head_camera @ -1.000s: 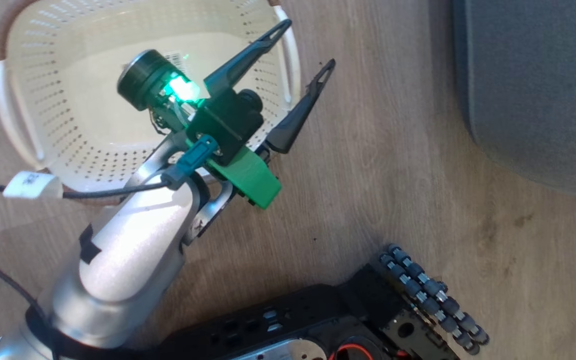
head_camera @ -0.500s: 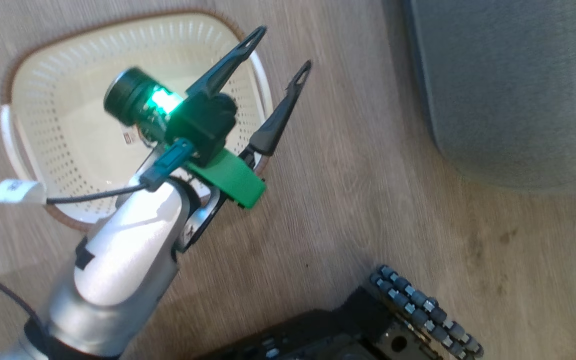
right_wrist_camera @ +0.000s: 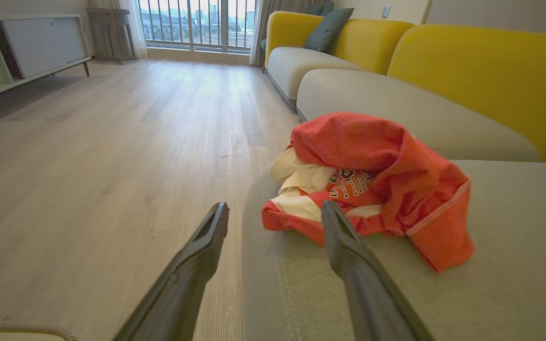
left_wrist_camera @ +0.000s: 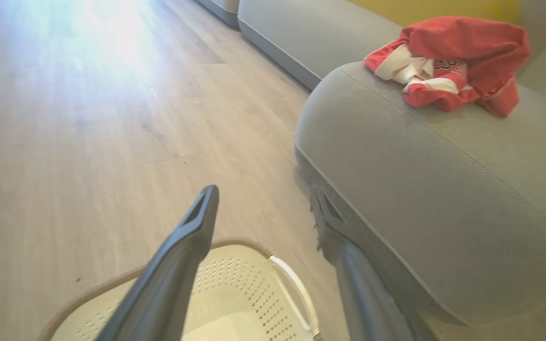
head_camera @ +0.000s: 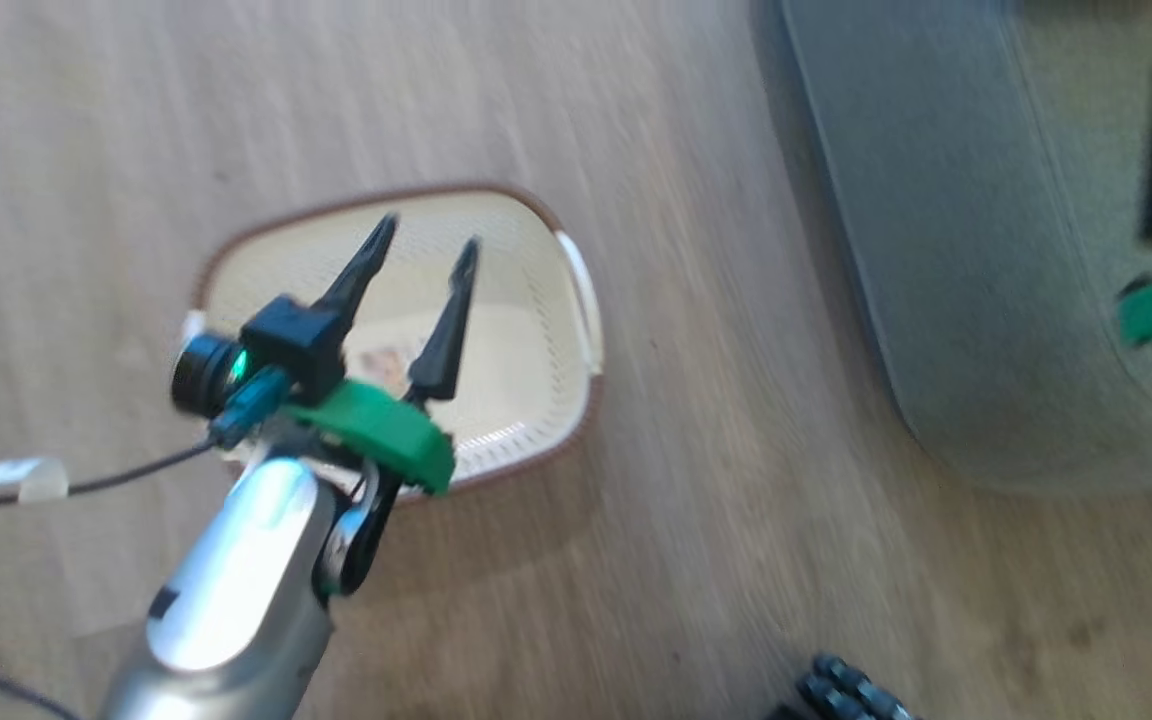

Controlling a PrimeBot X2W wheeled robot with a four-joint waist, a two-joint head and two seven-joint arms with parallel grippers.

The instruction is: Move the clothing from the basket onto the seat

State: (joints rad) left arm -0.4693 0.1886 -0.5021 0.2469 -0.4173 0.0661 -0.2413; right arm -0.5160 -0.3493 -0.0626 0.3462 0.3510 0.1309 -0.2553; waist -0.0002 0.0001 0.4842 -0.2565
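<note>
- The crumpled red fabric clothing with white panels and dark lettering point(right_wrist_camera: 363, 189) lies heaped on the large rounded grey upholstered seat point(right_wrist_camera: 491, 293), near its floor-side edge.
- The cream perforated plastic basket with a brown rim point(head_camera: 536, 340) looks empty, so the task seems not done yet.
- The heap's longer span runs along that edge, and its lettering faces the right gripper point(right_wrist_camera: 275, 207).
- The right gripper and the left gripper point(head_camera: 428, 234) both have their jaws spread and hold nothing.

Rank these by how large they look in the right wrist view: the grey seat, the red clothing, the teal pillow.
1. grey seat, which runs off the picture's edge.
2. red clothing, lying on the seat.
3. teal pillow. It sits far back, so its true size is unsure.
</note>
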